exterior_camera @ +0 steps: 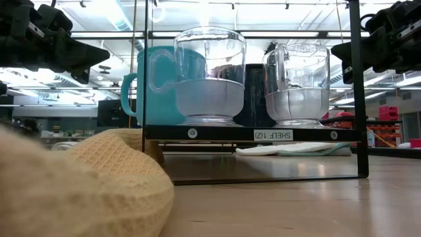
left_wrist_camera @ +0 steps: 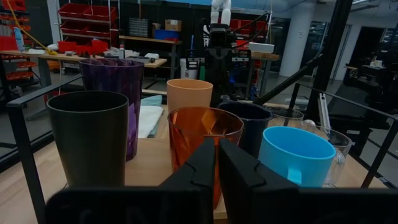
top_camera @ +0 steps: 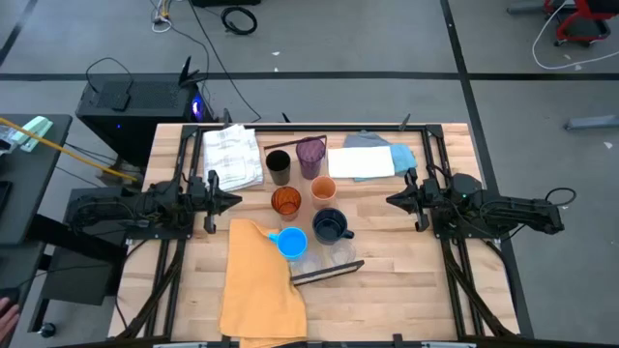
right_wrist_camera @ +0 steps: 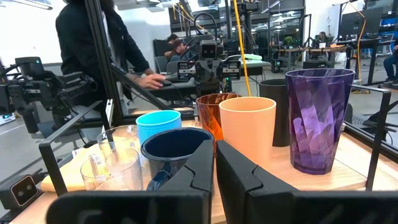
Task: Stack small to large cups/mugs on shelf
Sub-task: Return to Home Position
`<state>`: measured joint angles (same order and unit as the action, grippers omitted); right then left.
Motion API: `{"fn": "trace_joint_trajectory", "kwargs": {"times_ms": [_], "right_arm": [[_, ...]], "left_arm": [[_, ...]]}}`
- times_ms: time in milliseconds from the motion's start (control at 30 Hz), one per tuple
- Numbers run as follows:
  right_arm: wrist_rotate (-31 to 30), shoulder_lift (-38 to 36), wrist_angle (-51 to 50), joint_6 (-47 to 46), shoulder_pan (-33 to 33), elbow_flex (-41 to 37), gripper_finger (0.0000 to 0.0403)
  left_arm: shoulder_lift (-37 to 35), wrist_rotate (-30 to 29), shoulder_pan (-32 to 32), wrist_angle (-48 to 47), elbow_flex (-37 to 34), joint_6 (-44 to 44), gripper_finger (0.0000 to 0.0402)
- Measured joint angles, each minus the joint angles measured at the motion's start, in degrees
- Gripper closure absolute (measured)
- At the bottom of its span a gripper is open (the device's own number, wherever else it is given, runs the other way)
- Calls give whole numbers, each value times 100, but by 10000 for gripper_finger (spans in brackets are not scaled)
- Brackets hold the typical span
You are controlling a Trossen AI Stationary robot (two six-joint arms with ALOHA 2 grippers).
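Since two clear mugs [exterior_camera: 209,72] sit on the shelf [exterior_camera: 217,133], I'm on the go-home step; left gripper [top_camera: 232,200] and right gripper [top_camera: 395,200] flank it, pinched closed, empty.
>> next?
Guess I'd stay at home, both grippers shut.

Grey floor [top_camera: 387,39] crossed by dark seams, black cables [top_camera: 239,17] looping over it, black computer case [top_camera: 126,101] glowing blue beside the table, red chair [top_camera: 578,21] off in the corner, red storage bins [left_wrist_camera: 87,46] on racks, bright ceiling lights [exterior_camera: 115,13] overhead, person in dark clothes [right_wrist_camera: 71,31] at a desk
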<state>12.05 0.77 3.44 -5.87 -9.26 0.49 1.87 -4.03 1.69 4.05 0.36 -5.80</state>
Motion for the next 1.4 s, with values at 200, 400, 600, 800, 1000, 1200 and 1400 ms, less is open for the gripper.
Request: {"fn": "trace_joint_trajectory", "kwargs": {"times_ms": [200, 400, 600, 800, 1000, 1200, 1400], "right_arm": [[0, 0, 0, 0, 1, 0, 377], [0, 0, 0, -1, 0, 0, 377], [0, -1, 0, -2, 0, 0, 377], [0, 0, 0, -2, 0, 0, 377], [0, -1, 0, 0, 0, -2, 377], [0, -2, 0, -2, 0, 0, 377], [0, -1, 0, -2, 0, 0, 377]], "left_arm": [[-2, 0, 1, -1, 0, 0, 369], [-1, 1, 0, 0, 0, 0, 363], [0, 2, 0, -2, 0, 0, 370], [-2, 1, 1, -1, 1, 0, 378], [-1, 2, 0, -1, 2, 0, 372], [0, 2, 2, 0, 0, 0, 364], [-2, 2, 1, -1, 0, 0, 366]]}}
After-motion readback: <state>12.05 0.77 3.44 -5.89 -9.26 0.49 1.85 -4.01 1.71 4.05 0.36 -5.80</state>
